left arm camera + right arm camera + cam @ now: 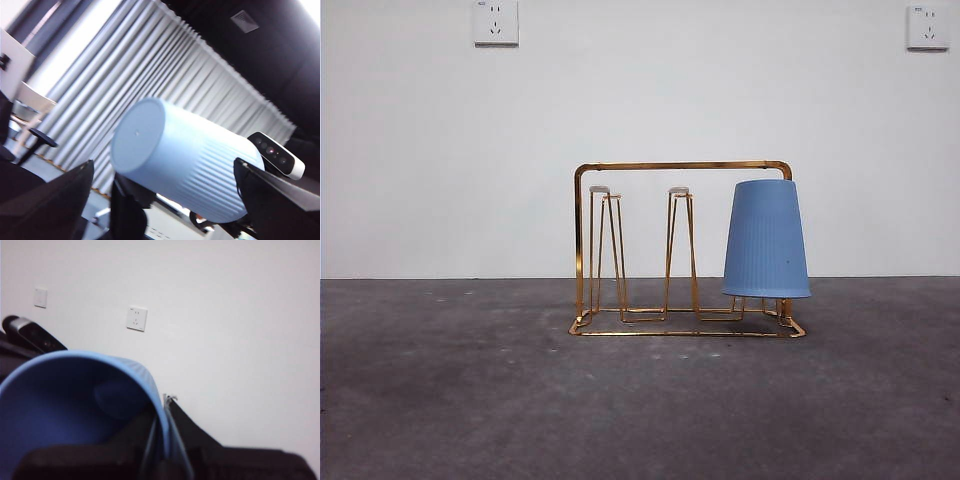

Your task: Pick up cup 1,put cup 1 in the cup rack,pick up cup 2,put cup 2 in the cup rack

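Cup 1 (766, 240), light blue with a dark speck, hangs upside down on the right prong of the gold cup rack (680, 166) in the front view. Cup 2 (190, 165), clean-sided, is held up in the air, out of the front view. My right gripper (162, 407) is shut on its rim (145, 377), one jaw inside and one outside. My left gripper (165, 170) is still short of the cup's body with its jaws wide; a gap shows beside one jaw. Neither arm shows in the front view.
The rack's left (603, 192) and middle (680, 192) prongs are bare. The grey table (470, 400) runs around the rack to a white wall with sockets (496, 22). Each wrist view shows the other arm's camera (276, 154) close by.
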You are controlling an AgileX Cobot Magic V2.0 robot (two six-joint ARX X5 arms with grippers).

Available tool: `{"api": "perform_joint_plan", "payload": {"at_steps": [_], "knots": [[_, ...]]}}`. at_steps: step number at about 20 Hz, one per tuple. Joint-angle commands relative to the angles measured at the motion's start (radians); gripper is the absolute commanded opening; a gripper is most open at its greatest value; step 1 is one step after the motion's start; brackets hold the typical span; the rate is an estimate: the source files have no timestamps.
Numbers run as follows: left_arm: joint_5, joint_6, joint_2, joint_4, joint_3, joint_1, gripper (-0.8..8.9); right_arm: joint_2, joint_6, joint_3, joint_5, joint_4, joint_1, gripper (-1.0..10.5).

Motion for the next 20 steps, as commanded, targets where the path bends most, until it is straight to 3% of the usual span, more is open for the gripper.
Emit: {"api": "perform_joint_plan", "payload": {"at_steps": [1,13,20], "knots": [[0.005,-0.055,0.026,0.052,-0.007,-0.020,4.72,0.010,-0.019,-0.006,0.003,0.050,0.001,-0.2],[-0.049,-0.130,0.058,0.216,-0.007,-0.035,4.72,0.113,-0.059,-0.006,0.006,0.071,0.001,-0.2],[-0.053,-0.138,0.058,0.235,-0.007,-0.023,4.72,0.143,-0.061,-0.006,-0.034,0.021,0.001,-0.2]]}}
